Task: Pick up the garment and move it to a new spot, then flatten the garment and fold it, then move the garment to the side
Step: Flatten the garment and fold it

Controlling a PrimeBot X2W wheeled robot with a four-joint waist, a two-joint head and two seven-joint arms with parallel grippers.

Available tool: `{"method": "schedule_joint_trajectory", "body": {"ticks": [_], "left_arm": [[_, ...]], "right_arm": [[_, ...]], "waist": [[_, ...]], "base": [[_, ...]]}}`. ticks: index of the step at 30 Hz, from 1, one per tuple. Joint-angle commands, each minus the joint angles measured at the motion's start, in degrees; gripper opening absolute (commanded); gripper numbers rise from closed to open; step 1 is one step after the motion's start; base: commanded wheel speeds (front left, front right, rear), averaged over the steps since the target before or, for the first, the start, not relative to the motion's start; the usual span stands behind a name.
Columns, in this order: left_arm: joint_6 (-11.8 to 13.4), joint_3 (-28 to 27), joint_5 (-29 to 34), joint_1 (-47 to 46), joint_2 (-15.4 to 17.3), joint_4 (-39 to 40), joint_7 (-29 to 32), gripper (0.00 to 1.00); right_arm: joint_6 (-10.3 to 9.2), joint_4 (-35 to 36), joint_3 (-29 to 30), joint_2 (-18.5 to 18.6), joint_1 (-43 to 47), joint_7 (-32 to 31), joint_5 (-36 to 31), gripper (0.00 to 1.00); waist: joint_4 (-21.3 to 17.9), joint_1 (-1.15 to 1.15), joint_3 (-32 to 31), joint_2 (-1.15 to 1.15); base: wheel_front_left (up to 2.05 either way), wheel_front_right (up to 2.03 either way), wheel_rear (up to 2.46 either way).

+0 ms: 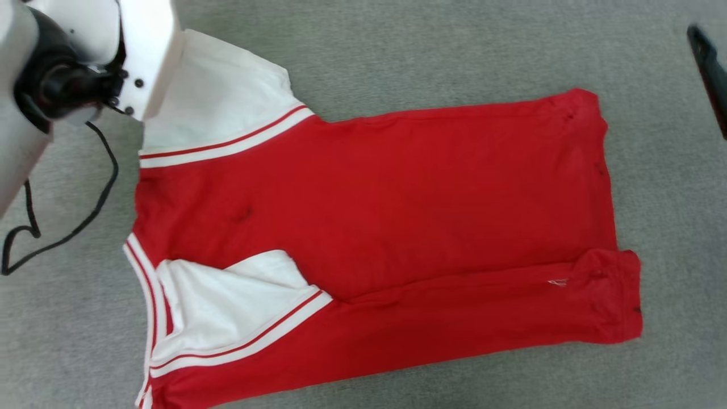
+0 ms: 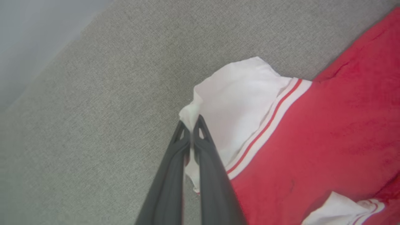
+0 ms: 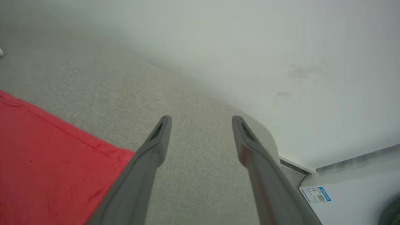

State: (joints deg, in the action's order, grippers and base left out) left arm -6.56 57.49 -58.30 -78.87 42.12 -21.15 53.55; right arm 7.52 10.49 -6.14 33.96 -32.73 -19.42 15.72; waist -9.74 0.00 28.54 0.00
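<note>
We see the garment (image 1: 375, 199) lying flat on the grey fabric surface (image 1: 454, 51), long axis running left to right across the head view, with the collar end and sleeves toward the robot's left and the hem (image 1: 608, 187) toward its right. The left gripper (image 2: 190, 122) is pinched together on the outer edge of the far white sleeve (image 2: 237, 93), with a bit of white cloth caught between the tips. From that grip the body of the shirt runs off to the robot's right and toward it. We judge the next move to be a pull to flatten the shirt, with the left gripper holding this sleeve while the right one takes the far hem corner. The right gripper (image 3: 201, 122) hangs with fingers wide apart over bare grey just off the hem corner, holding nothing. Looks: the upward face is plain red, with white sleeves and red-white striped trim. The near sleeve (image 1: 227, 301) and the near long edge (image 1: 483, 307) are already turned in over the body. There are a few small dark specks and some light wrinkling near the hem.
</note>
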Motion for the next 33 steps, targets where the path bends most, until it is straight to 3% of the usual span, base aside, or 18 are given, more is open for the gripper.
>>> {"method": "schedule_joint_trajectory", "body": {"ticks": [1, 6, 10, 16, 20, 27, 28, 33], "left_arm": [[-0.3, 0.6, -0.1, 1.0, -0.7, 1.2, -0.8, 0.00], [-0.7, 2.3, 0.9, 0.6, -1.1, 4.1, -2.4, 0.00], [-0.7, 2.9, 1.0, -0.4, -2.0, 5.5, -3.6, 0.00], [-0.8, 4.2, 1.4, -1.9, -2.3, 6.6, -5.7, 0.00], [-0.8, 4.3, 0.8, -3.0, -2.2, 6.7, -7.7, 0.00], [-0.8, 6.6, 0.2, -3.8, -2.1, 6.4, -9.5, 0.00], [-0.8, 7.0, 0.1, -3.9, -2.0, 6.3, -9.8, 0.00], [-0.8, 8.2, -0.3, -3.5, -1.5, 5.7, -11.5, 0.00]], "right_arm": [[-0.07, -2.2, -2.5, 3.4, -2.0, -6.9, 4.3, 1.00], [-0.06, -6.4, -9.8, 11.4, -7.4, -24.8, 16.5, 1.00], [-0.06, -10.2, -13.8, 13.8, -11.9, -33.9, 23.7, 1.00], [-0.05, -17.6, -16.7, 10.9, -17.0, -40.2, 26.6, 1.00], [-0.06, -22.2, -18.6, 7.7, -18.2, -39.9, 26.6, 1.00], [0.05, -27.3, -27.2, 4.6, -13.9, -39.1, 27.6, 1.00], [0.05, -27.3, -27.8, 4.4, -14.1, -38.1, 27.7, 0.00], [-0.04, -28.0, -28.5, 5.7, -16.7, -33.4, 27.9, 0.00]], "waist": [[1.8, 0.00, -0.9, 0.00], [4.1, 0.00, -0.2, 0.00], [6.0, 0.00, 1.1, 0.00], [8.0, 0.00, 3.3, 0.00], [8.9, 0.00, 4.5, 0.00], [9.5, 0.00, 5.4, 0.00], [9.5, 0.00, 5.4, 0.00], [9.2, 0.00, 3.9, 0.00]], "base": [[0.00, 0.00, 0.00], [0.00, 0.00, 0.00], [0.00, 0.00, 0.00], [0.00, 0.00, 0.00], [0.00, 0.00, 0.00], [0.00, 0.00, 0.00], [0.00, 0.00, 0.00], [0.00, 0.00, 0.00]]}}
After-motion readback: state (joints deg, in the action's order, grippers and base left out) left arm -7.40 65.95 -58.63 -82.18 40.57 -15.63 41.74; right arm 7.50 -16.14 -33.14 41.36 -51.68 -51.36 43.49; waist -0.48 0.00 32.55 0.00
